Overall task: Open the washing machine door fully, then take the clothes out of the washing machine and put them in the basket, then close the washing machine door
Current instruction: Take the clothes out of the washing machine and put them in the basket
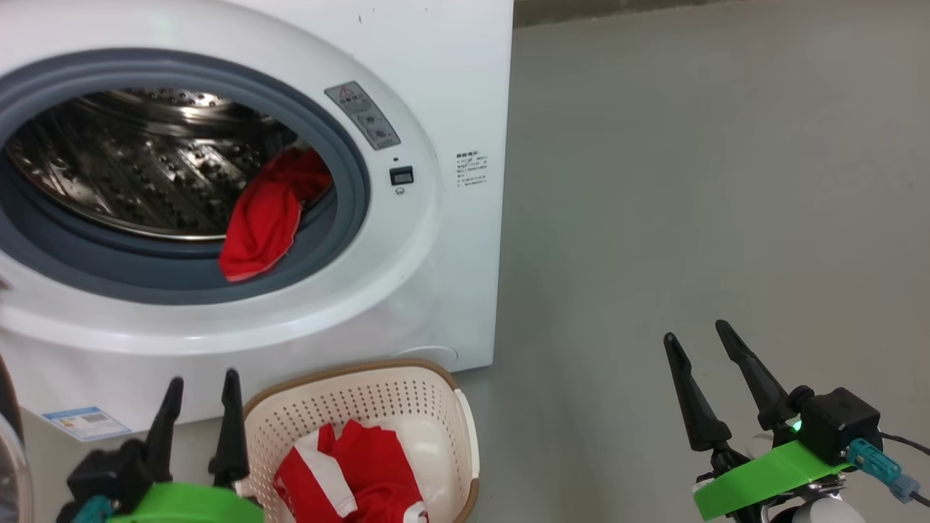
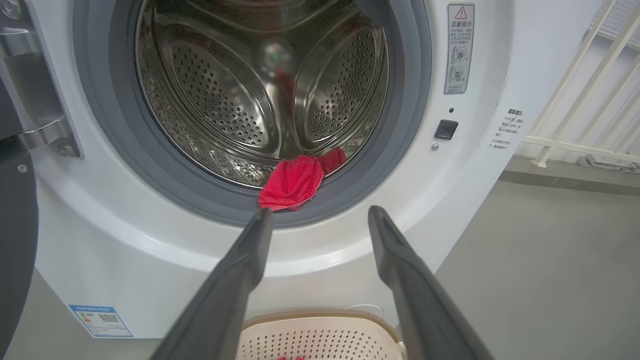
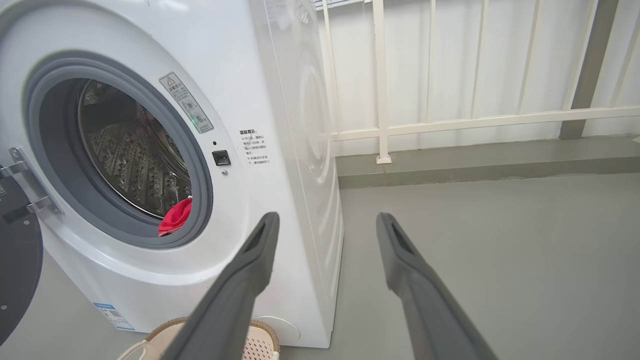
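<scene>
The white washing machine [image 1: 450, 87] stands with its mouth uncovered; the door [image 2: 15, 235] is swung out to the left, its dark rim at the view's edge. A red garment [image 1: 265, 214] hangs over the grey rubber ring at the drum's lower right, also seen as a red garment [image 2: 295, 182] and a red garment [image 3: 175, 217]. Another red-and-white garment [image 1: 356, 472] lies in the cream basket [image 1: 436, 407] on the floor before the machine. My left gripper [image 1: 203, 381] is open and empty, just left of the basket. My right gripper [image 1: 701, 334] is open over bare floor.
Grey floor [image 1: 690, 181] spreads to the right of the machine. A white railing [image 3: 450, 120] runs along the wall behind it. A blue-edged label [image 1: 86, 421] sits low on the machine's front. The basket rim [image 2: 320, 317] lies below my left fingers.
</scene>
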`<state>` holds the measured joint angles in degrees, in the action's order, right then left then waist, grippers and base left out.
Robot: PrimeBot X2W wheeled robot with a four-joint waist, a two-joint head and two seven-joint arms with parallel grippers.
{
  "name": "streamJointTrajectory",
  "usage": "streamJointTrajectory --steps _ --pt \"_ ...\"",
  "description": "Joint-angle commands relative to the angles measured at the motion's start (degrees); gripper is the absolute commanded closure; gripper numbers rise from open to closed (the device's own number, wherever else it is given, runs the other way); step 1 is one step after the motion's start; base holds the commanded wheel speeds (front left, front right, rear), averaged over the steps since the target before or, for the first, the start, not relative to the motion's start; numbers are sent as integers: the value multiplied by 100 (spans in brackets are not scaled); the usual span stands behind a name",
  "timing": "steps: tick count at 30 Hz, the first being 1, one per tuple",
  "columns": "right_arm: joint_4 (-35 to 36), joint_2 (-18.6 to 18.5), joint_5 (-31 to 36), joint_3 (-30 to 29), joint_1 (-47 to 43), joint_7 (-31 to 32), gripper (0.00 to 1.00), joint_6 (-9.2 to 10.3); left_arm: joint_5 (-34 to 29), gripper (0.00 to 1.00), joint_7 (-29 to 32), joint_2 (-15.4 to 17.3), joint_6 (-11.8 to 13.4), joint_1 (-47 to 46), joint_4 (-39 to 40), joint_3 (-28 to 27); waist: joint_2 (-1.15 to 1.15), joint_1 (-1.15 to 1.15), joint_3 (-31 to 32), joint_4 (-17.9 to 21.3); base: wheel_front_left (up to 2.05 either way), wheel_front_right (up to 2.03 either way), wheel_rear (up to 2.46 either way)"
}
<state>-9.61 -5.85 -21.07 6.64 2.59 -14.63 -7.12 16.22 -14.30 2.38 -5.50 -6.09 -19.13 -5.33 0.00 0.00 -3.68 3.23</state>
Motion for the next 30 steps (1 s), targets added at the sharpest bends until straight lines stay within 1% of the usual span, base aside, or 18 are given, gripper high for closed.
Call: streamJointTrajectory --steps 1,5,8,12,18,23,30 --pt "158 -94 32 164 224 -37 0 -36 -30 0 -70 50 12 -342 62 -151 0 0 -209 26 0 0 0" --pt "205 -108 37 157 348 -37 0 -36 -115 0 -70 51 -24 -783 -55 -202 0 0 -542 51 0 0 0" --pt "234 -115 41 150 464 -37 0 -36 -265 0 -70 140 -54 -1206 -183 -212 0 0 -852 53 0 0 0" --pt "286 -100 58 167 641 -37 0 -36 -298 0 -70 226 -89 -1805 -346 -333 0 0 -1266 76 0 0 0" --pt "325 -89 62 213 955 -37 0 -36 -273 0 -70 366 -146 -2623 -584 -456 0 0 -1881 101 0 0 0" --pt "371 -74 72 242 1188 -37 0 -36 -134 0 -70 546 -167 -3430 -901 -686 0 0 -2347 107 0 0 0" --pt "396 -68 55 290 1418 -37 0 -36 -62 0 -70 772 -188 -4391 -1489 -692 0 0 -2827 137 0 0 0"
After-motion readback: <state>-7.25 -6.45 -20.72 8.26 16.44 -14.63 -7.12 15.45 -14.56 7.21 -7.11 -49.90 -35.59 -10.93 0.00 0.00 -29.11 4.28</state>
